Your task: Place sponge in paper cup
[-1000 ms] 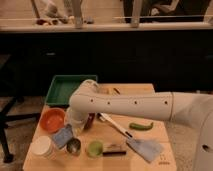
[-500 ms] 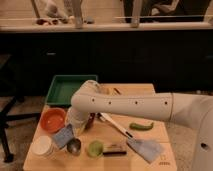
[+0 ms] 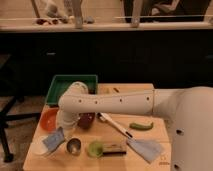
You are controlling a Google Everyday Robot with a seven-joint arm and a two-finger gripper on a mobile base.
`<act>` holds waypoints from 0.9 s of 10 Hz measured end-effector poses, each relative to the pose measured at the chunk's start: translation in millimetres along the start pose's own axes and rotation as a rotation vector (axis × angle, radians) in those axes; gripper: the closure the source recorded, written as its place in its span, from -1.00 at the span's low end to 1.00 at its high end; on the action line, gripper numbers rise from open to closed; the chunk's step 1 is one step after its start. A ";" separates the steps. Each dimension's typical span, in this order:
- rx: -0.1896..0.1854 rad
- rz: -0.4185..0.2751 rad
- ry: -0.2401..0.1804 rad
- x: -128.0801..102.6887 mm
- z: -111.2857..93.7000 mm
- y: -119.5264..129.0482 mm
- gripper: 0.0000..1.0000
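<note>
The sponge [image 3: 53, 140], a small blue-grey pad, hangs tilted at the lower left, held in my gripper [image 3: 59, 133]. The gripper reaches down from the big white arm that crosses the table from the right. The sponge is just above the right rim of the white paper cup [image 3: 40, 148], which stands at the table's front left corner and is partly hidden behind it. I cannot tell whether the sponge touches the cup.
A shiny metal cup [image 3: 74, 146] and a green cup [image 3: 94, 148] stand right of the paper cup. An orange bowl [image 3: 48, 119], a dark red bowl [image 3: 86, 120] and a green tray [image 3: 65, 84] lie behind. A white-handled tool [image 3: 114, 125], a larger pale blue piece [image 3: 145, 149], a dark bar [image 3: 114, 149] and a green vegetable [image 3: 141, 126] lie to the right.
The gripper with the sponge has moved a little left and down, from beside the metal cup to over the paper cup's rim.
</note>
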State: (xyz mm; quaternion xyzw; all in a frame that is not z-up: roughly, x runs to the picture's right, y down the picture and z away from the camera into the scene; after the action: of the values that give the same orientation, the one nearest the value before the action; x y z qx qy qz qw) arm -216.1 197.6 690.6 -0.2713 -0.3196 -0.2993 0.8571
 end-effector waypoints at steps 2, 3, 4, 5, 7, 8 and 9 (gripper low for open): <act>-0.016 -0.054 -0.002 -18.5 4.6 -9.1 1.00; -0.025 -0.079 -0.005 -27.7 7.9 -13.8 1.00; -0.036 -0.103 -0.008 -36.4 12.4 -18.9 1.00; -0.047 -0.121 -0.011 -42.7 17.2 -22.6 1.00; -0.064 -0.151 -0.016 -54.1 26.0 -30.0 1.00; -0.069 -0.161 -0.016 -57.9 29.3 -33.3 1.00; -0.073 -0.168 -0.016 -60.7 31.5 -35.6 1.00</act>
State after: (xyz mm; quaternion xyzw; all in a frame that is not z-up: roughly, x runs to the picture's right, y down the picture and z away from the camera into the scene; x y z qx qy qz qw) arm -290.1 214.9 677.6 -0.2771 -0.3371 -0.3794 0.8159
